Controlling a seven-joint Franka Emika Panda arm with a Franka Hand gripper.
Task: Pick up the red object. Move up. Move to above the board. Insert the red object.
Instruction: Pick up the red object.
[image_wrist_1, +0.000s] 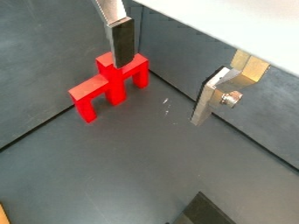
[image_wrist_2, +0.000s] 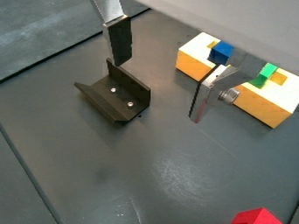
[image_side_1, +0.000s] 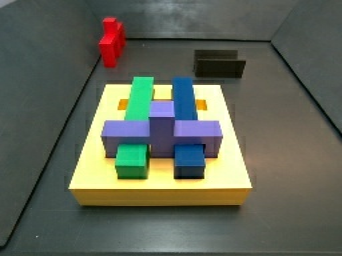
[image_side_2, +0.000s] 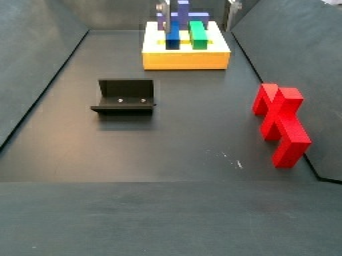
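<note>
The red object (image_wrist_1: 107, 86) stands on the dark floor near a wall; it also shows in both side views (image_side_1: 111, 40) (image_side_2: 279, 120) and at a wrist view's edge (image_wrist_2: 261, 216). My gripper (image_wrist_1: 162, 94) (image_wrist_2: 159, 90) is open with nothing between its silver fingers (image_wrist_1: 121, 42). One finger stands in front of the red object's stem in a wrist view, and whether they touch cannot be told. The other finger (image_wrist_1: 212, 96) is well to the side. The yellow board (image_side_1: 160, 176) (image_side_2: 187, 60) (image_wrist_2: 193, 58) carries green, blue and purple blocks.
The dark fixture (image_wrist_2: 114, 94) (image_side_1: 219, 65) (image_side_2: 124, 97) stands on the floor apart from the red object and the board. Grey walls enclose the floor on all sides.
</note>
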